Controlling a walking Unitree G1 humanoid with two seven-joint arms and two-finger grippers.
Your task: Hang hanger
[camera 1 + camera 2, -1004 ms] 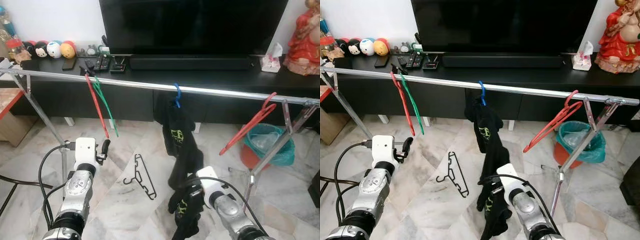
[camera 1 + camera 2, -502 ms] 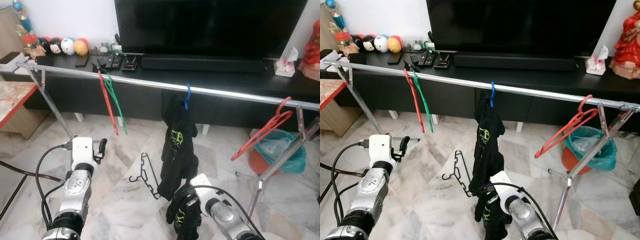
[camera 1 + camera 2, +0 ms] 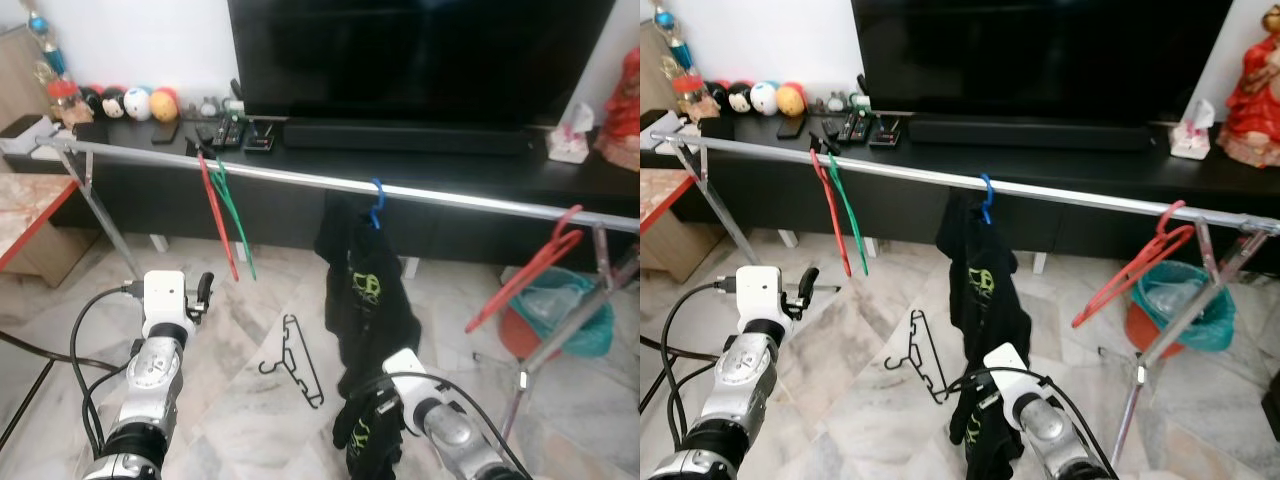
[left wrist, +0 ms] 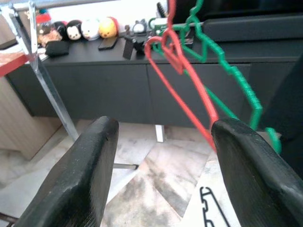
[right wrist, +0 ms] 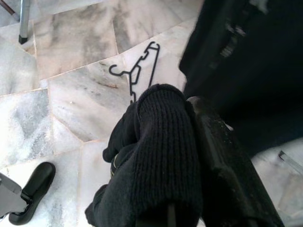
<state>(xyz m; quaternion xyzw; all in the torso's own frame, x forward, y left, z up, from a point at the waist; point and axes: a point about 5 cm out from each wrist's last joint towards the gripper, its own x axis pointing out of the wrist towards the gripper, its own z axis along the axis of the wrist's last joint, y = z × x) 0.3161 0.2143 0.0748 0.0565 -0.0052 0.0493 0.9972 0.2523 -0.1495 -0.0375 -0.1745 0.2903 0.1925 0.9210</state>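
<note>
1. Our right gripper (image 5: 165, 189) has its fingers closed on a fold of the black garment (image 3: 980, 290); the knit cloth bunches over and between them, and its loose end droops below them.
2. Our left gripper (image 4: 161, 165) has its fingers (image 4: 90, 161) spread wide, holding and touching nothing.
3. Past the right fingers, apart from them, a black hanger (image 3: 298, 357) lies flat on the marble floor (image 3: 230, 400).
4. Beyond the left fingers, framed between them, a red hanger (image 3: 218, 215) and a green hanger (image 3: 236, 215) hang side by side from the rail (image 3: 450, 196), well apart from the fingertips.
5. Up from the right fingers, the garment hangs on a blue hanger (image 3: 986, 196) hooked over the rail.
6. Farther along the rail on the right fingers' side, another red hanger (image 3: 1135, 262) hangs tilted, near the rack's leg and a bin (image 3: 1185, 300).
7. Farthest off stand the dark cabinet (image 3: 280, 205) and the television (image 3: 420, 50).
</note>
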